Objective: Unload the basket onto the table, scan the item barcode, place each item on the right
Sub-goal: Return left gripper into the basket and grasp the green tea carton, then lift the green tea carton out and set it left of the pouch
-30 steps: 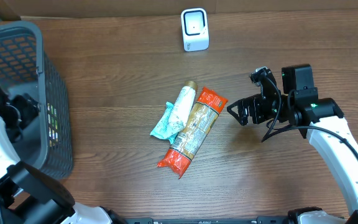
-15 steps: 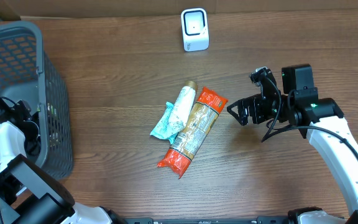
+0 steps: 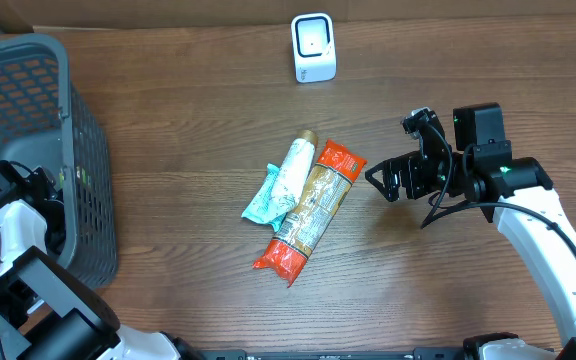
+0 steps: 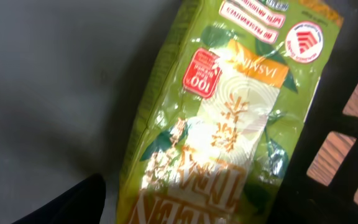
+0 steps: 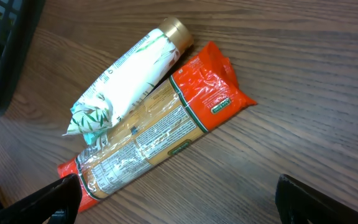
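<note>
Pasta packet lies mid-tabletop, long axis slanting near-left to far-right, tube touching alongside. Right claw gapes wide, empty, near its far end. Left claw hangs in the left-edge basket over a green tea packet; it is over half open; whether its spread is changing cannot be told.

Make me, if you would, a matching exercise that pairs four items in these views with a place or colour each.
Things:
1. scanner
2. tube
3. pasta packet
4. tea packet

Descriptions:
A. in the basket
B. orange ends
C. white body, gold cap
D. standing alone at the far side of the table

Pairs: 1-D; 2-C; 3-B; 4-A
</note>
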`<action>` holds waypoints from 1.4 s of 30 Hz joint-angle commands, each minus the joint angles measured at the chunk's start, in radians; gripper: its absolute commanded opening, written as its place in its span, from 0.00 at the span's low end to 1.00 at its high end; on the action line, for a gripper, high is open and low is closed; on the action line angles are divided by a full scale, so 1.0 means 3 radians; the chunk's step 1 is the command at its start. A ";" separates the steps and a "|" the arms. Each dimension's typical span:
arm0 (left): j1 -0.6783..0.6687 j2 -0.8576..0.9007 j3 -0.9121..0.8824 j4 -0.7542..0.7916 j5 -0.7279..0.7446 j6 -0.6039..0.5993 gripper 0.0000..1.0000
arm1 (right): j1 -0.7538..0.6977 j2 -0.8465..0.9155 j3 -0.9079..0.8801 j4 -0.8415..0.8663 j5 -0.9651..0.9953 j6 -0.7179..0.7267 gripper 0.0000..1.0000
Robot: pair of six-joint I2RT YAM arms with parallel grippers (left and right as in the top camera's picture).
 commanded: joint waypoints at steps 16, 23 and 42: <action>-0.0006 0.0248 0.0557 -0.0539 -0.0107 -0.0170 0.04 | -0.0004 0.0004 0.0064 0.0009 0.0005 0.0010 1.00; -0.0017 0.0248 0.1839 -0.1470 -0.0084 -0.0317 0.04 | -0.0004 0.0004 0.0064 0.0009 0.0006 0.0009 1.00; -0.1002 -0.0867 0.2960 -0.2007 0.0181 -0.0183 0.04 | -0.0004 0.0004 0.0064 0.0009 0.0005 0.0009 1.00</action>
